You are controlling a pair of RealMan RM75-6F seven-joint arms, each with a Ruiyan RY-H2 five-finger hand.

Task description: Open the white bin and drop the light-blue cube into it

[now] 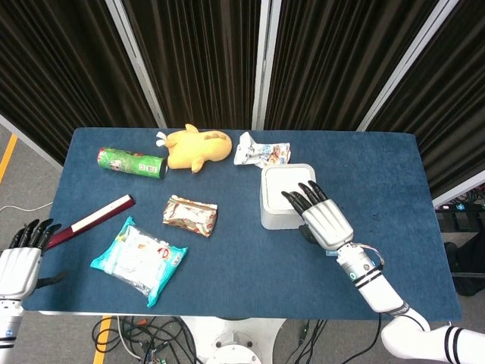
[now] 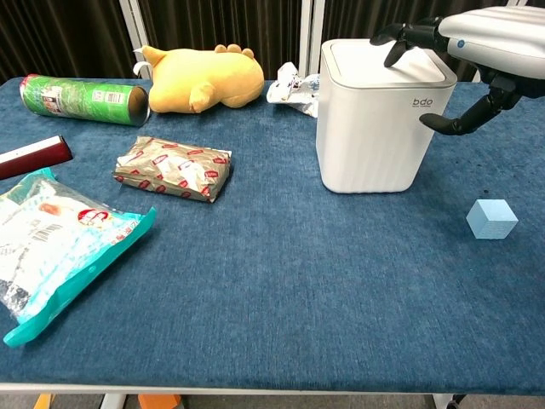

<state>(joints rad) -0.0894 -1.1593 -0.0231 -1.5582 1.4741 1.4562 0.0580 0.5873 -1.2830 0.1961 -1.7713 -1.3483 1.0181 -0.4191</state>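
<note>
The white bin (image 1: 282,187) (image 2: 375,128) stands right of the table's middle with its lid down. My right hand (image 1: 323,218) (image 2: 490,36) is spread open above the lid's right side. Its fingertips (image 2: 402,36) curl over the lid, and its thumb hangs down beside the bin's right wall. Whether they touch the lid I cannot tell. The light-blue cube (image 2: 492,219) lies on the cloth to the front right of the bin. In the head view the hand hides the cube. My left hand (image 1: 18,263) is open and holds nothing, off the table's front left edge.
A green can (image 1: 132,161), a yellow plush (image 1: 197,148) and a crumpled wrapper (image 1: 261,152) line the back. A brown snack pack (image 1: 190,214), a red box (image 1: 95,219) and a teal-edged bag (image 1: 139,258) lie at the left.
</note>
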